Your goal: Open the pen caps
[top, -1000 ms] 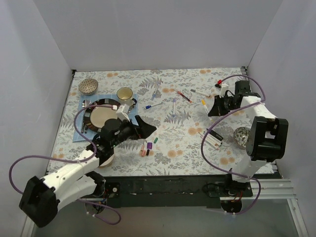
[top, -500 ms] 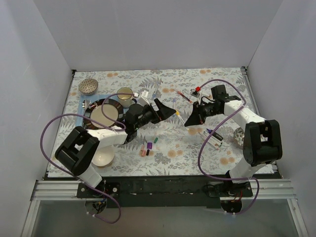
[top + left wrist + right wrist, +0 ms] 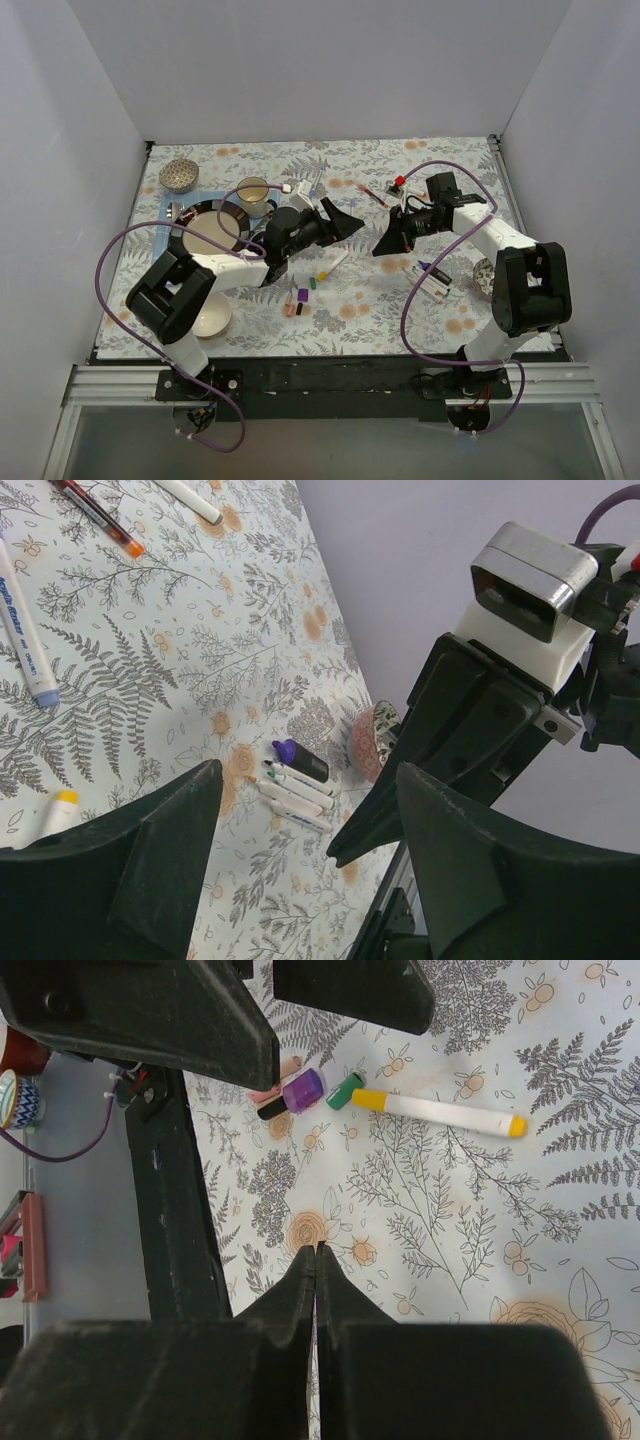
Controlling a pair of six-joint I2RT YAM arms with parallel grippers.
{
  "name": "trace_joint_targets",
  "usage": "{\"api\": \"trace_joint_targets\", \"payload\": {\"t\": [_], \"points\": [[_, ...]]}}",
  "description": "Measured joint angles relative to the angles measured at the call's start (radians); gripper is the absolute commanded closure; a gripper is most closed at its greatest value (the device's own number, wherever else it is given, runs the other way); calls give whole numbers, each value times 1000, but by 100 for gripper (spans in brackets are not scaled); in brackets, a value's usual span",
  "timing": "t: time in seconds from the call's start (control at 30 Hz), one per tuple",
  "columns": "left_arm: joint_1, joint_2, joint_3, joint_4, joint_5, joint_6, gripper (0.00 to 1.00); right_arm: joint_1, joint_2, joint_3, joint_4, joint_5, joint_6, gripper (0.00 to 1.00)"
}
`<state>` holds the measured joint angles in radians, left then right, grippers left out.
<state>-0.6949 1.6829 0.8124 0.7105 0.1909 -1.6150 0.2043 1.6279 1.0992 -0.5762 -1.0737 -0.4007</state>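
My left gripper hangs open and empty over the middle of the table; in its own view nothing is between its spread fingers. My right gripper faces it from the right, shut on nothing. Below and between them a white pen with yellow ends lies loose on the cloth; it also shows in the right wrist view. Loose pen caps lie beside it: green, purple, pink and black. More pens lie at the back.
Several uncapped pens lie beside a patterned bowl at the right. A plate on a blue mat, a mug, a small bowl and a white bowl fill the left.
Both arms swung in to the table's middle and met. The yellow-ended pen that was up between the grippers half a second ago now lies on the cloth.
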Motion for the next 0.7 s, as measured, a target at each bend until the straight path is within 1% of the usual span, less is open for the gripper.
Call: {"api": "trace_joint_targets", "payload": {"t": [0.17, 0.27, 0.3, 0.33, 0.37, 0.43, 0.5, 0.57, 0.7], "points": [[-1, -3, 0, -34, -6, 69, 20, 0, 5, 0, -1, 13, -11, 99], [-1, -34, 0, -129, -41, 145, 15, 1, 9, 0, -14, 23, -46, 80], [-1, -56, 0, -168, -60, 175, 14, 2, 10, 0, -27, 26, -71, 68], [-1, -85, 0, -213, -80, 206, 12, 3, 11, 0, -41, 28, -99, 64], [0, -122, 0, -260, -101, 235, 7, 6, 13, 0, -59, 30, -133, 61], [3, -220, 0, -351, -145, 297, 2, 18, 17, 1, -100, 35, -222, 54], [11, -335, 2, -426, -189, 354, 2, 48, 18, 0, -142, 51, -319, 45], [18, -452, 4, -498, -227, 407, 2, 98, 14, -12, -142, 79, -397, 41], [26, -664, 5, -647, -277, 504, 2, 256, -43, -117, -90, 215, -576, 25]]}}
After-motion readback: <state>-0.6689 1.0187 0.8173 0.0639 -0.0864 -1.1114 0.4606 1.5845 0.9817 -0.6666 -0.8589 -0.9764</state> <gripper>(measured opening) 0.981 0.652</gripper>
